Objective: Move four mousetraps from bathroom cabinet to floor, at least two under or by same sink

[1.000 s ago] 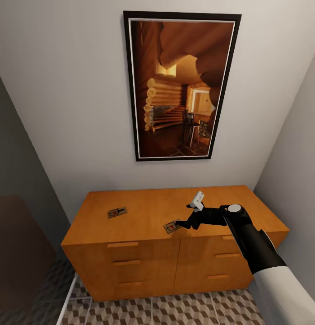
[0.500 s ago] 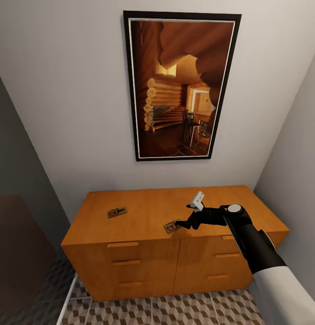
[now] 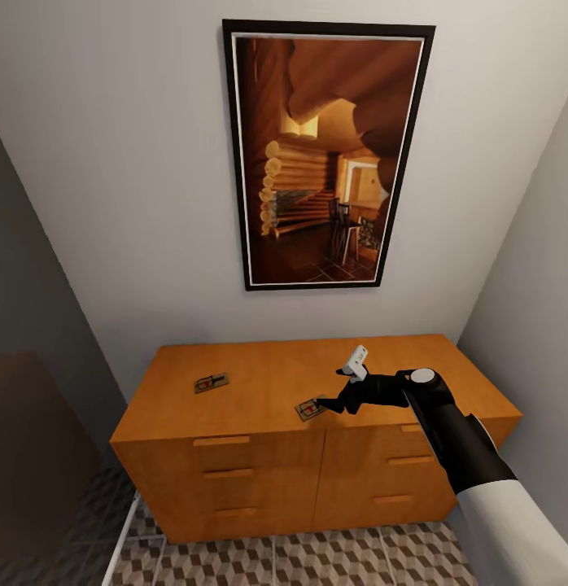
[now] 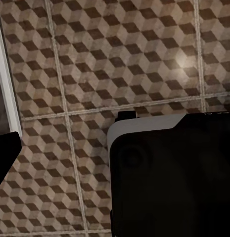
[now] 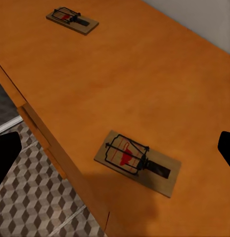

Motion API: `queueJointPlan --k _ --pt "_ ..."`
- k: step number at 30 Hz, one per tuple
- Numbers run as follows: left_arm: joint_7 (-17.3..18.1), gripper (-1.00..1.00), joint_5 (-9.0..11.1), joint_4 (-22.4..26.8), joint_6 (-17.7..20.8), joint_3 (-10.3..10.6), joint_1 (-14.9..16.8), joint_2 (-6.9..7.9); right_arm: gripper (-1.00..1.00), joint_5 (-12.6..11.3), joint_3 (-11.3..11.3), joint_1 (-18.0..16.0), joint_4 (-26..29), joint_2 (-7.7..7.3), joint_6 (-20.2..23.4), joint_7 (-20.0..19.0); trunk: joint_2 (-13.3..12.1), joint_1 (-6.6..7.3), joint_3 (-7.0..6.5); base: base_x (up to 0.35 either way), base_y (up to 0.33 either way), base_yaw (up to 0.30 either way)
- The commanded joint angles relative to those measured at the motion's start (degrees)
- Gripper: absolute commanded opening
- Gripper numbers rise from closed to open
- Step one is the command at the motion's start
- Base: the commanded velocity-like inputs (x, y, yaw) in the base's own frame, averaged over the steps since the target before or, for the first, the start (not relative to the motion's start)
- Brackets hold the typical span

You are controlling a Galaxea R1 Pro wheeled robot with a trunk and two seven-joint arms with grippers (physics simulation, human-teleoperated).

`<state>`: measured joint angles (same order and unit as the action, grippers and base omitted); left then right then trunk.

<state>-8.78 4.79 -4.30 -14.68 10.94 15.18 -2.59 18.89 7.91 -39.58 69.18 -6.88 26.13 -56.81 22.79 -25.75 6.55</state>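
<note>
Right end effector (image 3: 323, 406) was positioned just above the near mousetrap (image 3: 309, 408) on the cabinet (image 3: 316, 431), its two dark fingers spread apart; in the right wrist view the fingertips (image 5: 6, 153) sat at opposite edges of the picture with the trap between them, gripping nothing. Whether they touched the cabinet top could not be determined.

Left end effector: a dark finger (image 4: 5, 153) showed at the picture's edge in the left wrist view, above the bathroom floor (image 4: 119, 64); its state could not be determined.

Containers: the cabinet presented two columns of three drawers, all closed flush. Their contents could not be seen.

Markings: no readable writing was found on the traps or the cabinet.

Task items: two mousetraps lay flat on the orange-brown cabinet top, well apart. The near mousetrap (image 5: 137, 162) lay close to the front edge. It was a tan wooden board carrying dark wire parts and a red patch at one end. The far mousetrap (image 3: 211, 382) (image 5: 72, 20) lay toward the left side of the top and had the same construction.

Surroundings: a black-framed picture (image 3: 326, 155) of a log interior hung on the wall above the cabinet. Cube-patterned tiles with pale grout covered the floor in front of the cabinet.
</note>
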Motion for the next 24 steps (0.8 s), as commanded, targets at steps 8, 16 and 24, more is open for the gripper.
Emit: queueJointPlan --k 8,16,24 --pt "-0.1 1.00 0.5 -0.3 -0.4 0.5 0.0 -0.05 1.00 0.3 0.1 0.0 0.1 -0.06 0.3 -0.3 0.1 -0.04 0.13 0.000 0.000 0.000" --pt "-0.1 1.00 0.5 -0.3 -0.4 0.5 -0.1 -0.05 1.00 0.3 0.1 0.0 0.1 -0.05 0.2 -0.3 0.1 -0.04 0.13 0.000 0.000 0.000" --pt "0.0 1.00 0.5 -0.3 -0.4 0.5 -0.1 -0.05 1.00 0.3 0.1 0.0 0.0 -0.01 0.2 -0.3 0.1 -0.04 0.13 0.000 0.000 0.000"
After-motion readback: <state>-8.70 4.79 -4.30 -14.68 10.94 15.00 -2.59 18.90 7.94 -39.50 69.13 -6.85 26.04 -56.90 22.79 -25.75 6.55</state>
